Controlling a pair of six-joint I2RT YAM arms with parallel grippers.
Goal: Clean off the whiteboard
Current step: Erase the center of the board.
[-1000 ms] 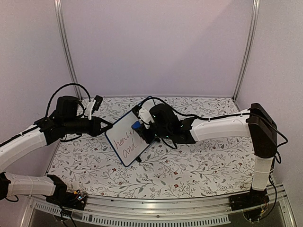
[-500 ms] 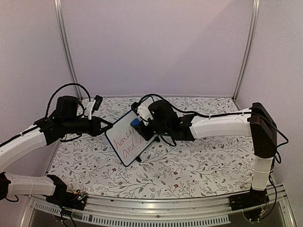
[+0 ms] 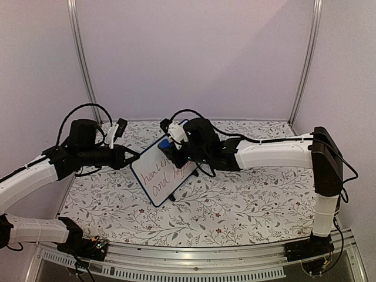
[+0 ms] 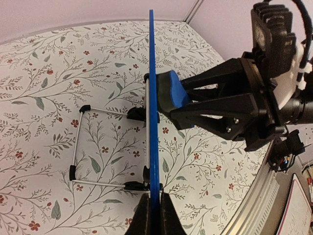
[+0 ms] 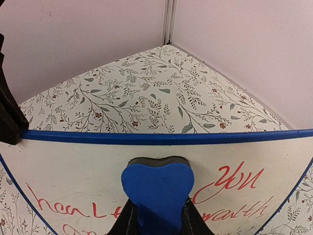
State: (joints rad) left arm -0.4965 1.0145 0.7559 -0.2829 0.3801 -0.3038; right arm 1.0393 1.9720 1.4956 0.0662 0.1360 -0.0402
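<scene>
Since a second ago: the right arm slid the eraser from mid-board up to the board's top edge, upper centre of the top view. Left arm and board hadn't shifted.

Left to right:
- left gripper: closed down on the whiteboard's left rim. Its wrist view showed the board edge-on, pinched between the fingers at bottom centre.
- whiteboard: centre-left of the top view, held steep and tilted, wire stand folded out behind it. Couldn't tell whether the feet touched the bench. Red handwriting ran left and right of the eraser and below it.
- eraser: blue foam block, face against the written side. In the right wrist view its top sat just under the board's upper blue edge.
- right gripper: clamped tight on the eraser, one finger on each side.

Step, as I read it: mid-wipe, at the top end of a stroke. Most of the text was uncleared, so the task looked early. The next move would need the eraser dragged back down across the red lines with contact kept, then shifted sideways to reach both ends. The left gripper would have to brace so the board didn't swing.
</scene>
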